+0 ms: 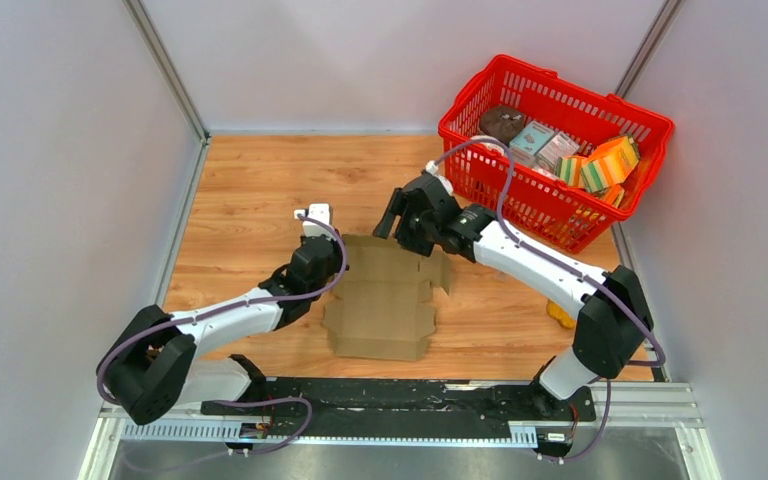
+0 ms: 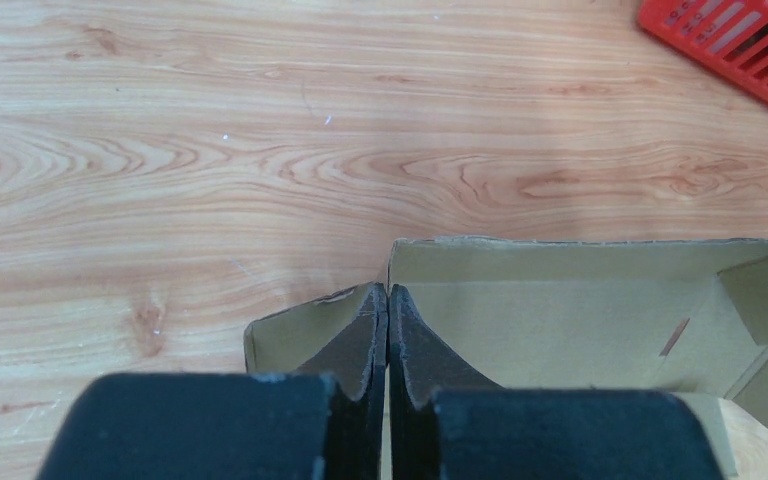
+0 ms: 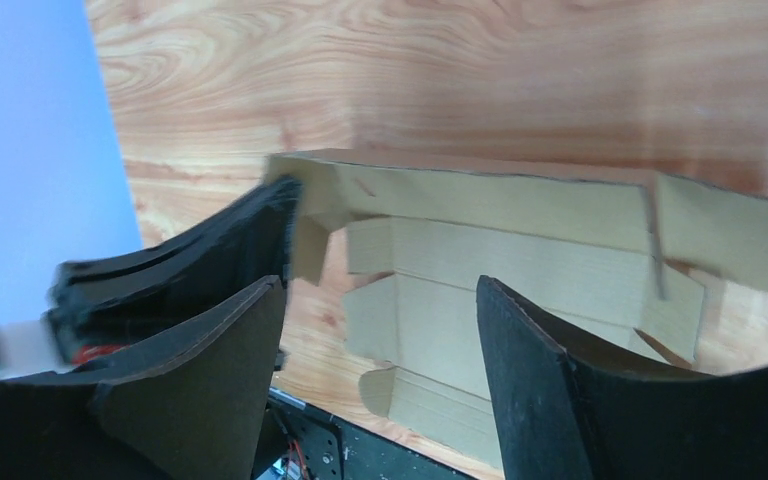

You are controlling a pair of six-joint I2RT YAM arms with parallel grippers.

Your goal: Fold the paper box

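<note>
The paper box (image 1: pixel 385 300) is a brown die-cut cardboard sheet, partly folded, lying mid-table between the two arms. Its far wall (image 3: pixel 500 210) stands upright, and flat panels stretch toward the arm bases. My left gripper (image 1: pixel 322 252) is at the box's left far corner. In the left wrist view its fingers (image 2: pixel 388 290) are pressed together, pinching the box (image 2: pixel 560 310) where a small side flap (image 2: pixel 290 340) meets the wall. My right gripper (image 1: pixel 400 225) hovers over the far right edge. Its fingers (image 3: pixel 380 285) stand wide apart with nothing between them.
A red basket (image 1: pixel 550 205) with several colourful packages (image 1: pixel 600 165) stands at the back right; its corner (image 2: pixel 740 40) shows in the left wrist view. A small yellow object (image 1: pixel 560 318) lies beside the right arm's base. Grey walls enclose the wooden table.
</note>
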